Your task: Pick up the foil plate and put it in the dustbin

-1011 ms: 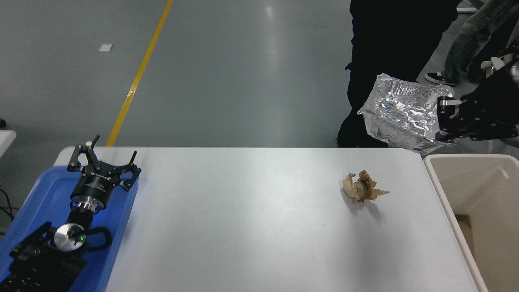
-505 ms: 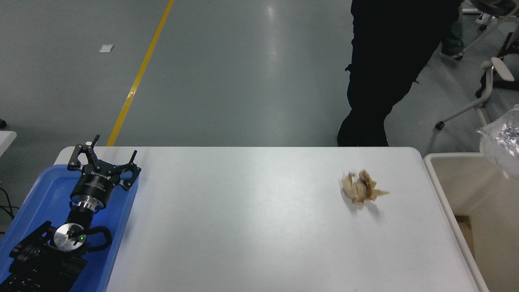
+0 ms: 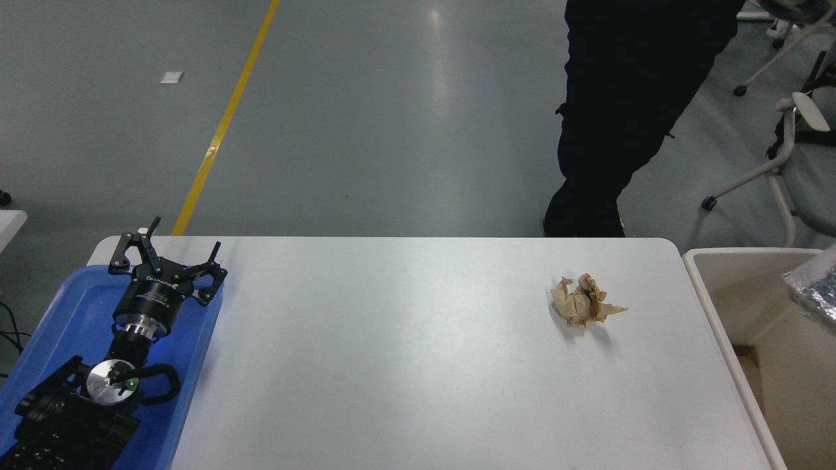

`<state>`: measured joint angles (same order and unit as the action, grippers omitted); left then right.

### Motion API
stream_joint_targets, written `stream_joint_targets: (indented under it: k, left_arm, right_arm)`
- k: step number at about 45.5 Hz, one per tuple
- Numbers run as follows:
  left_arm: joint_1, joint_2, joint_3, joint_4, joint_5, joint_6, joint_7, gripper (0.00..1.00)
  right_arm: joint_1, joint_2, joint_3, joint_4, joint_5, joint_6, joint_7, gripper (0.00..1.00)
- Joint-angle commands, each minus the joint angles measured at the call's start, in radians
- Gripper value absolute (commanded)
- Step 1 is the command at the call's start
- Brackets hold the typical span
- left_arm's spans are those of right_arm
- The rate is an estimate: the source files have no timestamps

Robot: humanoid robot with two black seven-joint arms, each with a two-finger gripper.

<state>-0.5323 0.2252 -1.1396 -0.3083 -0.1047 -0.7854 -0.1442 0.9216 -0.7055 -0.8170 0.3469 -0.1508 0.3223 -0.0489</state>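
at the left we saw the left gripper (image 3: 168, 261) parked over the blue tray (image 3: 59, 313), its fingers spread wide and holding nothing. right of centre on the white table (image 3: 405, 365) lay a crumpled brown paper wad (image 3: 584, 300); a person (image 3: 620, 111) stood at the far side. at the right edge the foil plate (image 3: 816, 290) showed within the dustbin (image 3: 725, 313) opening. we could not see the right gripper.
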Motion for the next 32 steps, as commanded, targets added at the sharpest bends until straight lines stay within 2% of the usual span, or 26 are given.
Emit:
stream_joint_targets:
  k: [1,11,32]
  left_arm:
    - [0.0,0.0,0.0,0.0,0.0,0.0,0.0,0.99]
    - [0.0,0.0,0.0,0.0,0.0,0.0,0.0,0.99]
    - [0.0,0.0,0.0,0.0,0.0,0.0,0.0,0.99]
  right_arm:
    - [-0.237,0.112,0.141,-0.235,0.002,-0.084,-0.003,0.0]
    - [-0.363,0.198,0.186,-0.312,0.008,-0.213,-0.012,0.0]
    - [-0.371,0.199,0.222,-0.307,0.027,-0.23,-0.012,0.0]
